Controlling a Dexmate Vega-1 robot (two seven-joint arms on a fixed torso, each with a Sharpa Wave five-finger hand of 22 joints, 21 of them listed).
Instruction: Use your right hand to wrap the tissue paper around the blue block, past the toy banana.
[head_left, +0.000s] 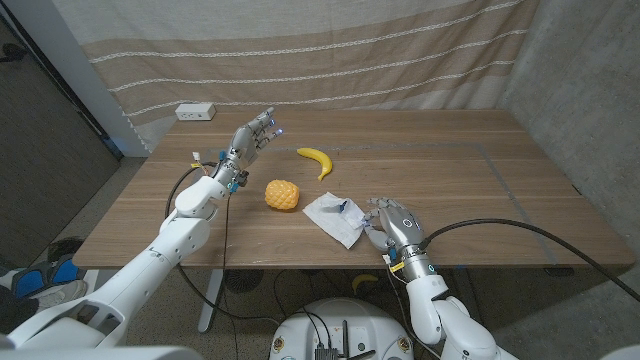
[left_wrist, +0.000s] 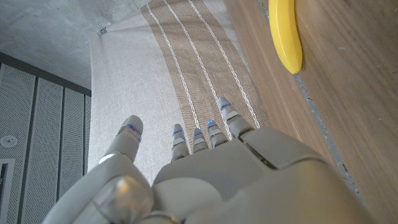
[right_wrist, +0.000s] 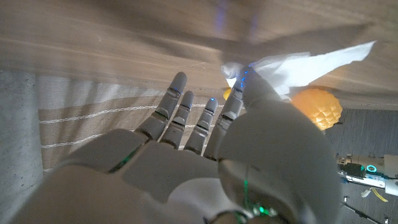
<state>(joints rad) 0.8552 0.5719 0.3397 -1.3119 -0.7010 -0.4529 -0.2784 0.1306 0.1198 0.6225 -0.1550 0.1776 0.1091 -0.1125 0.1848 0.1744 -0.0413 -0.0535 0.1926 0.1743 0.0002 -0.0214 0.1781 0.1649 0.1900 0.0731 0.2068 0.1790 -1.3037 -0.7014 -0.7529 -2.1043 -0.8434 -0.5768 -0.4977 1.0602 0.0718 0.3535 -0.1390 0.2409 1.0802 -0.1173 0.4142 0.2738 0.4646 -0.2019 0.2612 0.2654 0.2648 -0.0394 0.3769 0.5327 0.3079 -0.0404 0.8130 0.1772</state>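
A white tissue paper (head_left: 330, 216) lies crumpled on the wooden table, and a bit of the blue block (head_left: 345, 208) peeks out of its folds. My right hand (head_left: 396, 222) stands just right of the tissue with its thumb and index finger closed together. In the right wrist view, the thumb (right_wrist: 246, 84) of my right hand (right_wrist: 186, 162) pinches the tissue's (right_wrist: 311, 62) edge against the index finger. The yellow toy banana (head_left: 316, 159) lies farther back. My left hand (head_left: 254, 131) is raised over the table's left rear, holding nothing, fingers spread; its wrist view shows that hand (left_wrist: 205, 174) and the banana (left_wrist: 286, 34).
An orange toy fruit (head_left: 283, 194) sits left of the tissue, also in the right wrist view (right_wrist: 317, 107). A white power strip (head_left: 196, 111) lies at the table's far left edge. A striped curtain (head_left: 330, 50) hangs behind the table.
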